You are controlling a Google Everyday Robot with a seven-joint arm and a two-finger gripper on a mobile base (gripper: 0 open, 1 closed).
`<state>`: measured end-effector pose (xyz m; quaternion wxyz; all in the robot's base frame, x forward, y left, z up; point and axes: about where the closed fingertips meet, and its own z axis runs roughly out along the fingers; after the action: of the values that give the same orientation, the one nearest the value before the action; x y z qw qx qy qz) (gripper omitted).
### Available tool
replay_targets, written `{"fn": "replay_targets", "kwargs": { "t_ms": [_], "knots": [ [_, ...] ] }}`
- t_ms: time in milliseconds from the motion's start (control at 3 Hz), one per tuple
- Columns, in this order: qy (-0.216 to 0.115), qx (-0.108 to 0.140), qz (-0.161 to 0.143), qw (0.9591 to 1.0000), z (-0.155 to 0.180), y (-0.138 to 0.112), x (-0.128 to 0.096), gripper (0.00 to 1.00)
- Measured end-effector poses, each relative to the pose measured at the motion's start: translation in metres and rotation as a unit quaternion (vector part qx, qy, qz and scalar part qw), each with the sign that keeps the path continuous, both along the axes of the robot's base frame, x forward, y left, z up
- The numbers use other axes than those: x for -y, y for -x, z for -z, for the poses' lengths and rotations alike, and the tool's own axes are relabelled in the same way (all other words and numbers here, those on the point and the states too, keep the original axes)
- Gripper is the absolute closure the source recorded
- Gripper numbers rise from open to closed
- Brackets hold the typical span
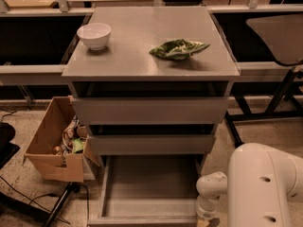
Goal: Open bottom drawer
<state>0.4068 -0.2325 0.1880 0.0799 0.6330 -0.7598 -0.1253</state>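
bottom drawer [149, 188] pulled out; gripper [203, 221] at its front right corner, grip state unclear

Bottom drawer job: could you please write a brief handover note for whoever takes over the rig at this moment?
Claw: at the picture's bottom edge, beside the right front corner of the bottom drawer, mostly cut off from view.
Bottom drawer: pulled well out, with its grey tray interior showing.
Done: the opening looks complete.
Left: probably only checking that it is out far enough, then drawing the arm clear.
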Motion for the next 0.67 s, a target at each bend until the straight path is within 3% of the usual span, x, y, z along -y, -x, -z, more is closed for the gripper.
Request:
{"fn": "replay_targets", "kwargs": {
  "t_ms": [667],
  "knots": [
    [-0.015,-0.005,0.02,0.9997,-0.007,0.012,-0.003,1.0]
  ]
}}
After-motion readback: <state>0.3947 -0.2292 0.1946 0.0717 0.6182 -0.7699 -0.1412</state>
